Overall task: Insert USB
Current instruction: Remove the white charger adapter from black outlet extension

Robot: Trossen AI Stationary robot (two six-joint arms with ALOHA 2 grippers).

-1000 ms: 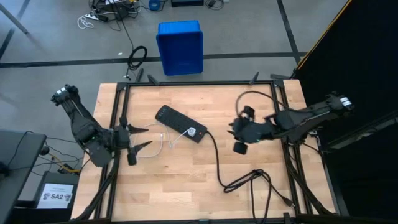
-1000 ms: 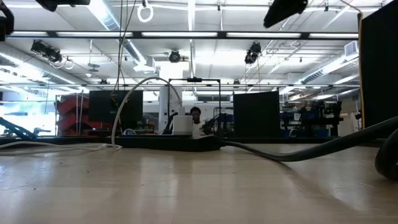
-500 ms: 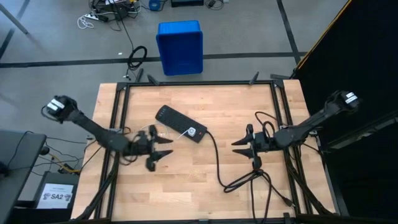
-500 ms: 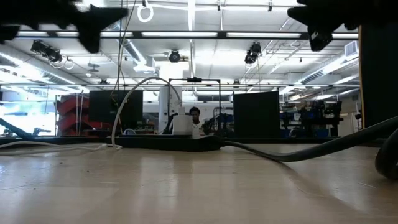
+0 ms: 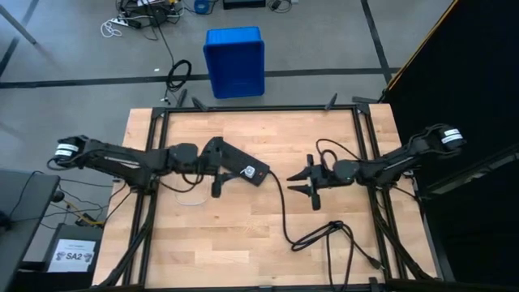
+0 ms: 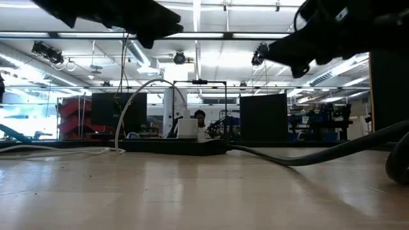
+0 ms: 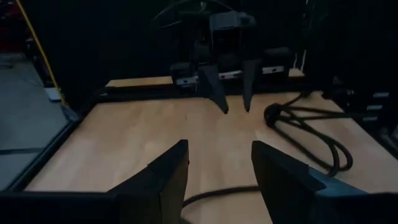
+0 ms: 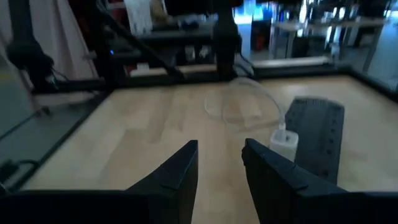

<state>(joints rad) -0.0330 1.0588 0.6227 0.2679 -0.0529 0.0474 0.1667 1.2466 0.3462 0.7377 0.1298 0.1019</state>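
The USB's thin white cable (image 8: 244, 107) arcs up from the table beside the long black power strip (image 5: 239, 165). Its white charger block (image 8: 285, 144) stands on the strip's right end (image 5: 252, 171). My left gripper (image 7: 217, 163) hovers over the strip's left part (image 5: 217, 173), pointing level toward the table's right edge. It is open, with nothing between its fingers. My right gripper (image 8: 221, 160) hangs right of the strip (image 5: 295, 182) and points at it, also open and holding nothing. The two grippers face each other.
A thick black cord (image 5: 282, 207) runs from the strip's right end toward the near edge and coils at the near right (image 5: 332, 235). A black frame rail (image 5: 259, 108) borders the tabletop. A blue bin (image 5: 235, 61) stands on the floor beyond the far edge.
My left gripper has swung from the table's left edge toward the right, to above the power strip, turning to point right. My right gripper has come down from high up, tipped level and moved left toward the strip. The strip, block and cable have stayed put.
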